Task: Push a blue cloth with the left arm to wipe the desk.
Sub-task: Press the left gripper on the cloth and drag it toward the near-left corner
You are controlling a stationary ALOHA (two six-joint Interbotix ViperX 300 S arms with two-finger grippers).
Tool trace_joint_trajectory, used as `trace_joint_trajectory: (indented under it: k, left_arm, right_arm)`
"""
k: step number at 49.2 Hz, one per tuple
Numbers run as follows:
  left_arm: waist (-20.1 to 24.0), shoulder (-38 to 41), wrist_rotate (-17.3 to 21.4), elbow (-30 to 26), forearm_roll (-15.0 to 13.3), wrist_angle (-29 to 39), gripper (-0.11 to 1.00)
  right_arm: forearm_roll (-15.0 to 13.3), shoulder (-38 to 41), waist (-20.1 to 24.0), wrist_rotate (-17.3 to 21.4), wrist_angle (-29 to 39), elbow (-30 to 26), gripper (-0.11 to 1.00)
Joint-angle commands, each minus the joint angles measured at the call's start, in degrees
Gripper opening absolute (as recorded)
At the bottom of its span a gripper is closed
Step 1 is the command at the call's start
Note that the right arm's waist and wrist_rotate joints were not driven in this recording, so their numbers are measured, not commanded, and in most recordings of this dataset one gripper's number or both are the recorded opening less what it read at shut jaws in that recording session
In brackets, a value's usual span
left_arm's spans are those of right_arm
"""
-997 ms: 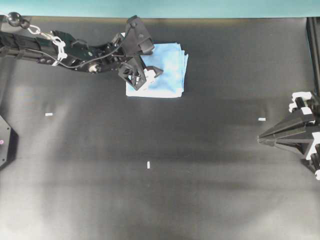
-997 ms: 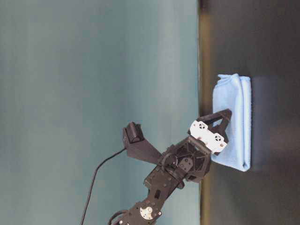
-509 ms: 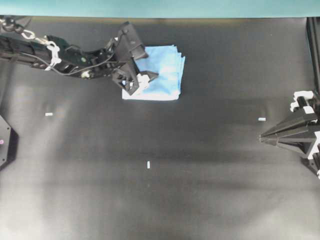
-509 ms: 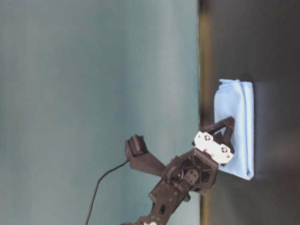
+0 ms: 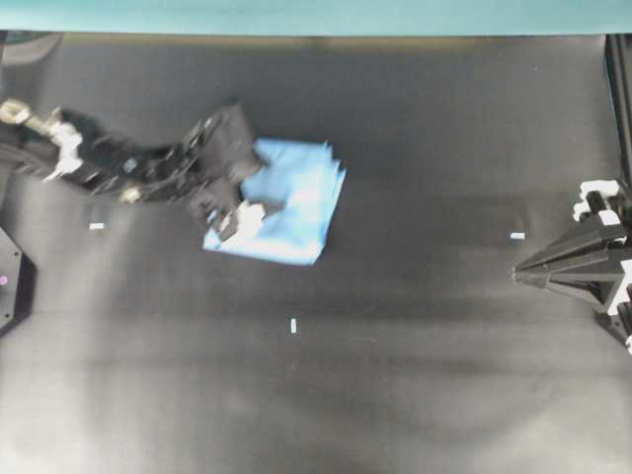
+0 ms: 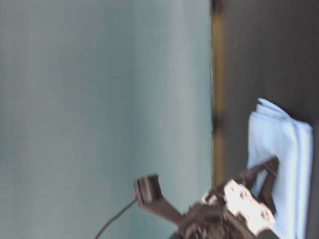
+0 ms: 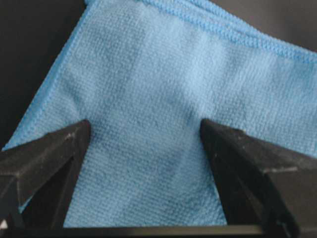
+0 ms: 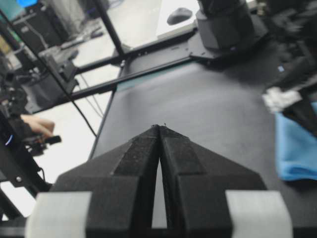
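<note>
Cloth, blue, lies left of centre on the black bench, the left gripper spread wide atop it; white tape marks nearby, right gripper closed, well apart.

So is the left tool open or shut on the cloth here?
Open. In the left wrist view the left tool's two fingers stand wide apart, pressed down on the blue cloth, with cloth showing between them.
</note>
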Motion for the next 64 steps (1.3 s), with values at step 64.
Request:
trace_joint_trajectory:
  k: [64]
  left_arm:
    - [-43.77, -16.00, -22.68, 17.40, 0.18, 0.88, 0.87]
  right_arm:
    - [1.76, 0.09, 0.00, 0.00, -5.71, -0.26, 0.00]
